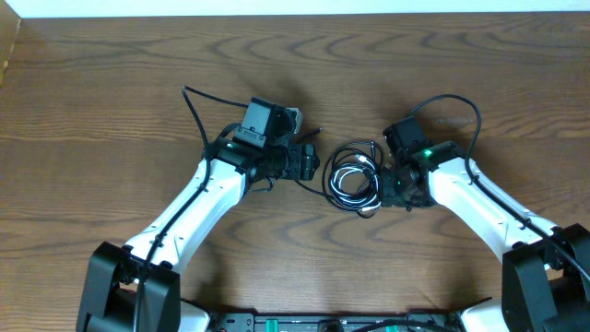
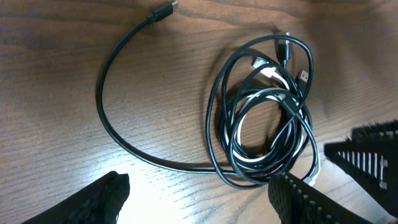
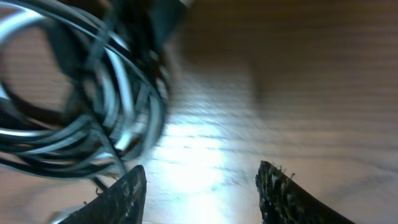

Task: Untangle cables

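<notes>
The cables lie in a messy loop on the brown tabletop, black ones mixed with one white. One black cable end curls away alone. The left gripper sits just beside the loop, its fingers wide apart and holding nothing. The right gripper is near the loop too, fingers apart and empty.

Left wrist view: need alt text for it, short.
A coiled tangle of thin black and white cables lies on a wooden table, one black cable's plug end trailing out in a wide arc to the upper left. The open left gripper frames the bottom edge, holding nothing.
</notes>
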### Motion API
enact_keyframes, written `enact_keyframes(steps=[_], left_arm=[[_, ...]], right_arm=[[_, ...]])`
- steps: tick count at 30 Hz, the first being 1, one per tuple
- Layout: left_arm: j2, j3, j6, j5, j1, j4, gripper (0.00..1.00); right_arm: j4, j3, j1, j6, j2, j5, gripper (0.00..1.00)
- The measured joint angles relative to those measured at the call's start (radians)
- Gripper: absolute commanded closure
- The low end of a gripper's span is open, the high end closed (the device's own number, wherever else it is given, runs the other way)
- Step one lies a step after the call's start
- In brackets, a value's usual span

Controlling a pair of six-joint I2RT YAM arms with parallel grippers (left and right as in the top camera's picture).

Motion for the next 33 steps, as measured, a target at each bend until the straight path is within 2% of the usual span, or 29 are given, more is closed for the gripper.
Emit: enact_keyframes(steps=[6,9,11,14,22,25,33], left_arm=[[0.000,0.000,0.000,0.006,0.000,0.000,0.23],[0.000,0.000,0.000,0.006,0.000,0.000,0.23],[0.000,0.000,0.000,0.006,0.000,0.000,0.23],[0.000,0.000,0.000,0.006,0.000,-0.001,0.23],[0.000,0.000,0.000,0.006,0.000,-0.016,0.23],[0.000,0.000,0.000,0.006,0.000,-0.018,0.23],[0.000,0.000,0.000,0.006,0.000,-0.017,0.23]], right_arm=[[0.144,0.002,0.000,-0.017,0.000,-0.134,0.59],[0.153,0.003,0.000,-0.034,0.000,-0.195,0.68],[0.149,0.002,0.004,-0.037,0.000,-0.215,0.69],[0.158,-0.014,0.027,-0.043,0.000,-0.222,0.78],[0.220,-0.069,0.049,-0.011,0.000,-0.132,0.74],[0.278,-0.068,0.048,-0.023,0.000,-0.158,0.72],[0.272,-0.025,0.038,-0.070,0.000,-0.217,0.65]])
